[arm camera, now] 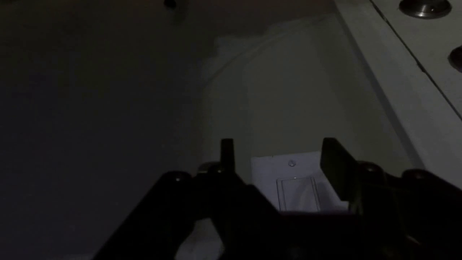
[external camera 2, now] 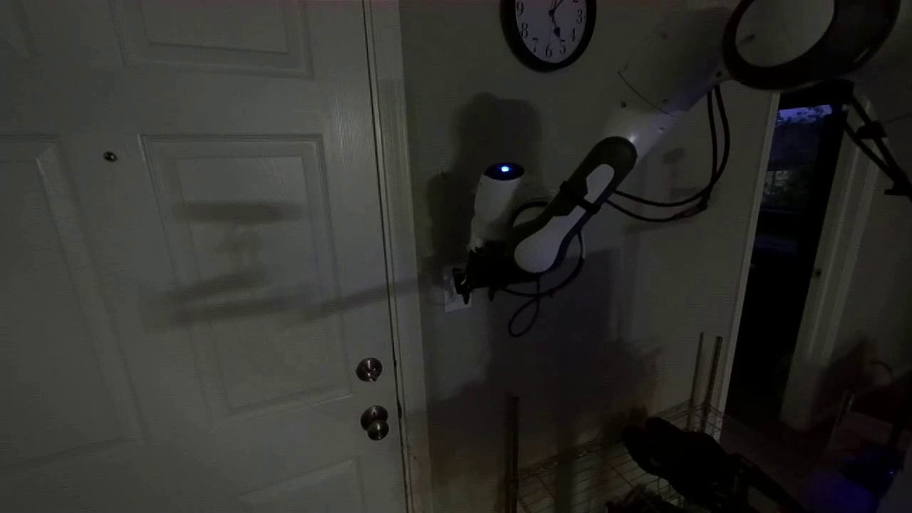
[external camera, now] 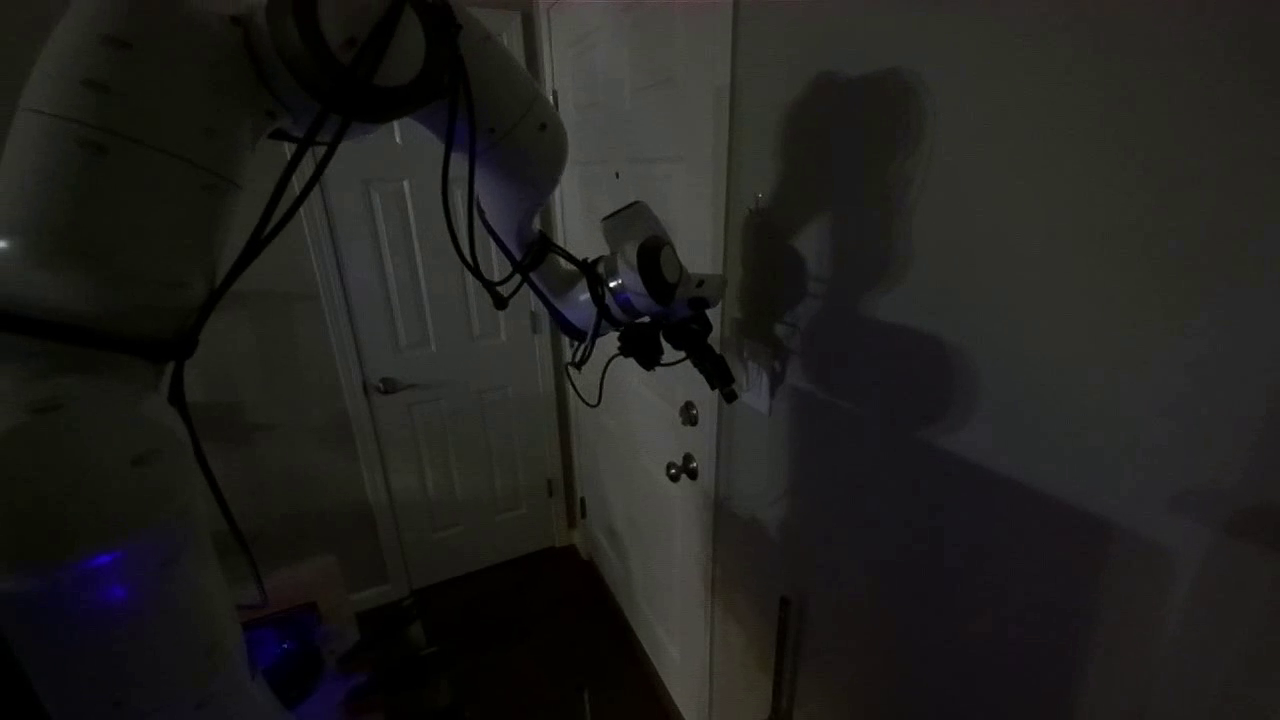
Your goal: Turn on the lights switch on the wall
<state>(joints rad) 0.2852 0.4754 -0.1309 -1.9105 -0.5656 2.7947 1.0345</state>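
Dim room. Biggest: plain, smooth white painted wall (external camera: 1080, 220). White panelled door (external camera 2: 235, 100) meets it, edged by straight white door trim (external camera 2: 411, 356); a second white panelled door (external camera: 455, 430) stands at an angle to that one. Bulky white jointed robot arm (external camera: 120, 280) stretches toward the wall, a big dark shadow (external camera: 850, 250) on the paint beside it. Upright-posted metal wire rack (external camera 2: 512, 456) sits low down in an exterior view. Round black-rimmed white clock (external camera 2: 548, 35) hangs high on the wall, top cut off. Black two-fingered tool (arm camera: 277, 155) at the arm's end, angled down, its fingers (arm camera: 227, 159) wide apart. Small upright white rectangular switch plate (arm camera: 296, 180) is on the wall just beside the trim. In the wrist view it shows between the spread fingers, one overlapping its edge, part of it hidden behind the tool. In both exterior views tool and plate are close up; can't tell from here if they touch. White rectangular rocker (arm camera: 299, 196) on the plate; can't tell which way it's pressed. Round metallic knob (external camera 2: 375, 422) on the first door, small round metallic lock (external camera 2: 369, 369) just above it, both lower than the plate. Tiny round peephole (external camera 2: 110, 156) farther up.
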